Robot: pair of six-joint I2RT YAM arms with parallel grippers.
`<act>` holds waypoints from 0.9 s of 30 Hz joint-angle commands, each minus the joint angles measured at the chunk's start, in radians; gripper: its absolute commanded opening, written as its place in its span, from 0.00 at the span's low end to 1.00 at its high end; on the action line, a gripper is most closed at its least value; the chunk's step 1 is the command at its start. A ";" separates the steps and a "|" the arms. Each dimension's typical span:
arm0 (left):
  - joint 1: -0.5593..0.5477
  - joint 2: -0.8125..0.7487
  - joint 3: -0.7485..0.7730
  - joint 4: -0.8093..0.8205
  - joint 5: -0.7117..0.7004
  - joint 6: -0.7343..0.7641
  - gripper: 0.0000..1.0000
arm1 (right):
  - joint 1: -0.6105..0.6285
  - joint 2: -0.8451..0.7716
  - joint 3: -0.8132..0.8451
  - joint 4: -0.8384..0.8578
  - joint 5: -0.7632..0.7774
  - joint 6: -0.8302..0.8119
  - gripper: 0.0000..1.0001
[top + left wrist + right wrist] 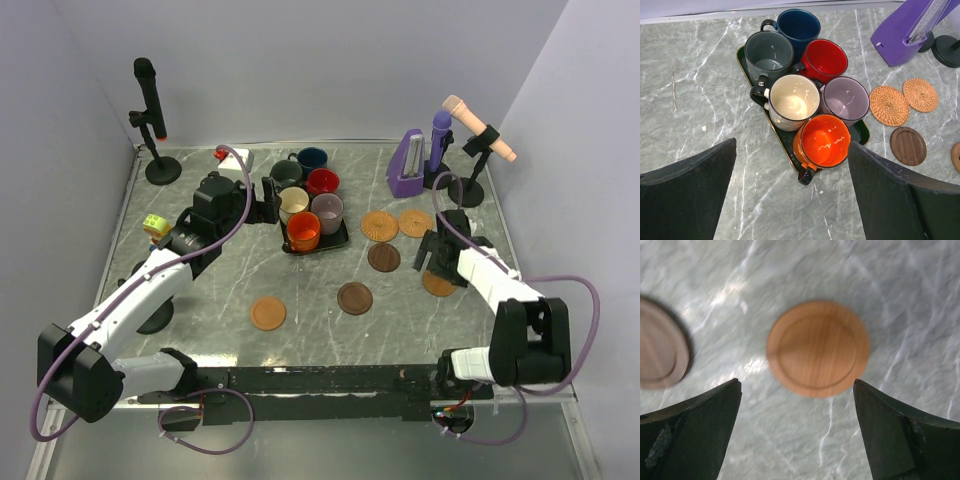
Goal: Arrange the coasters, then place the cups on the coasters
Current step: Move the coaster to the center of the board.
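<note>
My right gripper (796, 387) hangs jaws apart; the coaster (818, 348) at twelve o'clock looks thin, stiff, light: I'd pinch its rim.

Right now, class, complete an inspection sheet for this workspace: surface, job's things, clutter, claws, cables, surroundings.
Surface: grey marble-patterned tabletop, no spills seen.
Job's things: six ceramic mugs crowded on a black rectangular tray; two woven tan coasters, two dark brown wooden coasters, two light wooden coasters loose on the tabletop, none under a mug.
Clutter: purple metronome, black microphone on a stand, beige microphone on a stand, small yellow-green object.
Claws: left claw open beside the mug tray; right claw open above one light wooden coaster.
Cables: purple cables loop off both arms.
Surroundings: plain pale walls on three sides.
</note>
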 commanded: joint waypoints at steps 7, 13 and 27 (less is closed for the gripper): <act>-0.001 0.006 0.011 0.026 0.024 -0.020 0.97 | -0.182 0.049 0.023 0.117 -0.088 -0.113 0.99; -0.003 0.006 0.013 0.023 0.019 -0.018 0.97 | -0.185 0.173 0.107 0.113 -0.112 -0.132 0.99; -0.003 0.005 0.016 0.021 0.016 -0.017 0.97 | -0.172 0.245 0.100 0.081 -0.226 -0.123 0.93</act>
